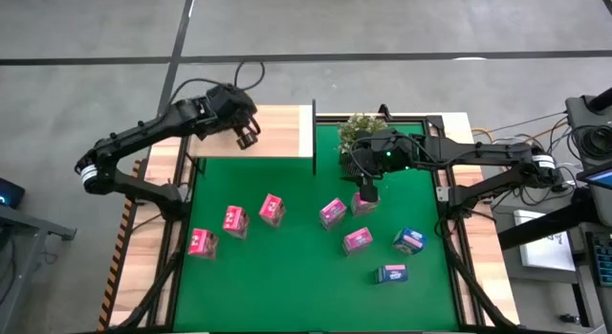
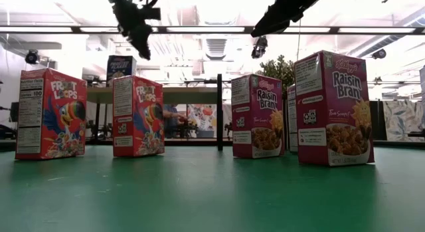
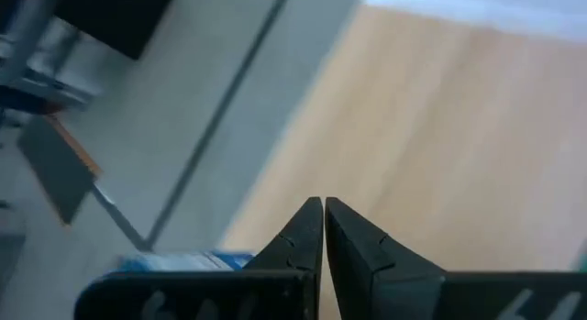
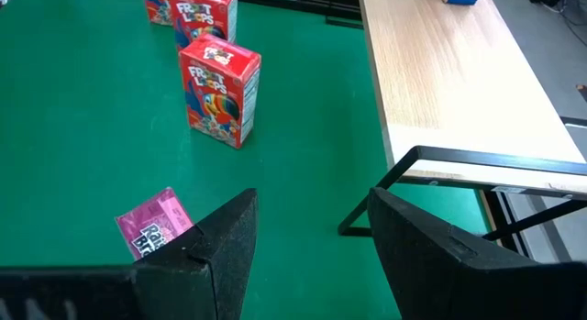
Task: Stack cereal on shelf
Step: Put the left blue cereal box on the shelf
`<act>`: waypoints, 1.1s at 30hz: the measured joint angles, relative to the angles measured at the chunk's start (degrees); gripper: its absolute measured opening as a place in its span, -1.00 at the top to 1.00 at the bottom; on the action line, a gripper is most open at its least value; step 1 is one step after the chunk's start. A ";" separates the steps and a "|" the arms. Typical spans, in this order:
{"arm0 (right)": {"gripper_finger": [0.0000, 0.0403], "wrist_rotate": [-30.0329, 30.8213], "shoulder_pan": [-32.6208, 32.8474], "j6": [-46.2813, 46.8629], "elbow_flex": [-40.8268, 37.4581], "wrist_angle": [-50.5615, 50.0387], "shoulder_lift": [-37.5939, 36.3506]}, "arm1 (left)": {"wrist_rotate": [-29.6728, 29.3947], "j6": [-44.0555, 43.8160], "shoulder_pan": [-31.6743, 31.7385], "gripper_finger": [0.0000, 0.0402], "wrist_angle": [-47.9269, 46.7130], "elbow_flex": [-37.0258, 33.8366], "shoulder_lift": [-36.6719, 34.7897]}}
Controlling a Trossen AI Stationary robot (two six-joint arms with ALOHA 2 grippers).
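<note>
The shelf (image 1: 277, 133) is a pale wood board at the far left, with black uprights (image 2: 219, 112). My left gripper (image 1: 247, 135) hangs shut above it, touching nothing. One blue cereal box (image 3: 174, 261) stands on the board just below the left fingers and also shows in the low view (image 2: 121, 67). My right gripper (image 1: 366, 192) stands open over the green mat, nothing between its fingers (image 4: 229, 247). Several pink cereal boxes (image 1: 235, 220) (image 1: 332, 212) and two blue ones (image 1: 409, 240) (image 1: 390, 274) are on the mat.
A small potted plant (image 1: 359, 128) stands at the mat's far edge beside the right arm. Froot Loops boxes (image 4: 220, 77) stand upright on the mat's left. A pink Raisin Bran box (image 4: 154, 224) lies close to my right gripper. The shelf's bare board (image 4: 459, 72) reaches rightward.
</note>
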 joint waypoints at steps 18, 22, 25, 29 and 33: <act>0.03 0.02 0.00 0.46 0.02 0.41 0.00 | -2.86 3.02 8.70 1.00 -2.09 0.97 3.12; 0.03 0.02 0.00 0.46 0.02 0.41 0.00 | -2.86 3.02 8.87 1.00 -2.49 0.97 3.12; 0.03 0.02 0.00 0.84 0.02 0.41 0.00 | -2.88 3.02 8.87 1.00 -3.29 0.97 3.12; 0.03 0.02 0.00 0.94 0.02 0.39 0.00 | -2.88 3.02 8.87 1.00 -3.75 0.94 3.12; 0.03 0.02 0.00 1.01 0.02 0.39 0.00 | -2.88 2.71 8.87 1.00 -4.79 0.94 3.05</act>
